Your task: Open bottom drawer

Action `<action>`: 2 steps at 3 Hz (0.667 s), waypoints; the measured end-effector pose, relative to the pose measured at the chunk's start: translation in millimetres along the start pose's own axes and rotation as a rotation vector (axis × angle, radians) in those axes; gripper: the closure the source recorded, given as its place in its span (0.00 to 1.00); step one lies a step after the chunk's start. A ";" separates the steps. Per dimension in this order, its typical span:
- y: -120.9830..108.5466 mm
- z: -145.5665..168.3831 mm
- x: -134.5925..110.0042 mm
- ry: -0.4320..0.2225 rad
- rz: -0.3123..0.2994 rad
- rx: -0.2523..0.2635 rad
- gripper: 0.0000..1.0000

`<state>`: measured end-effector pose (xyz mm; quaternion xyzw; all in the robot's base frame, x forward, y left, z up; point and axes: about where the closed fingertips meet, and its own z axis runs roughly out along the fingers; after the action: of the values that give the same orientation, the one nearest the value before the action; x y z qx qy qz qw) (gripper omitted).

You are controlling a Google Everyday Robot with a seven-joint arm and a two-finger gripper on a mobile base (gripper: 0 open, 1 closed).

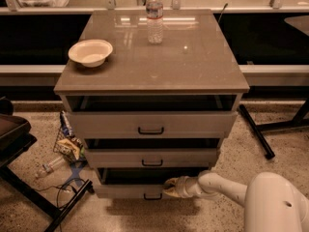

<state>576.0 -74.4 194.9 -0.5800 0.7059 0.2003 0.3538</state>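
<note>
The bottom drawer (126, 191) is the lowest of three grey-beige drawers, with a small black bar handle (152, 196) at its centre. It stands pulled out a little, with a dark gap above its front panel. My gripper (169, 186) reaches in from the lower right on a white arm (227, 189). It sits at the top edge of the bottom drawer's front, just right of the handle.
The middle drawer (152, 157) and top drawer (150, 124) are also slightly open. A white bowl (90, 52) and a water bottle (154, 15) stand on the cabinet top. A wire basket with wrappers (68, 145), a bottle and cables lie on the floor left. Black table legs (256, 132) stand right.
</note>
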 end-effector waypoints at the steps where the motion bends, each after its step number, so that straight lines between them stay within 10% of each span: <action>1: 23.8 -17.2 7.4 0.009 0.020 -0.005 1.00; 2: 49.5 -33.3 12.4 0.009 0.037 -0.016 1.00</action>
<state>518.6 -93.7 201.8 -0.5704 0.7165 0.2098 0.3425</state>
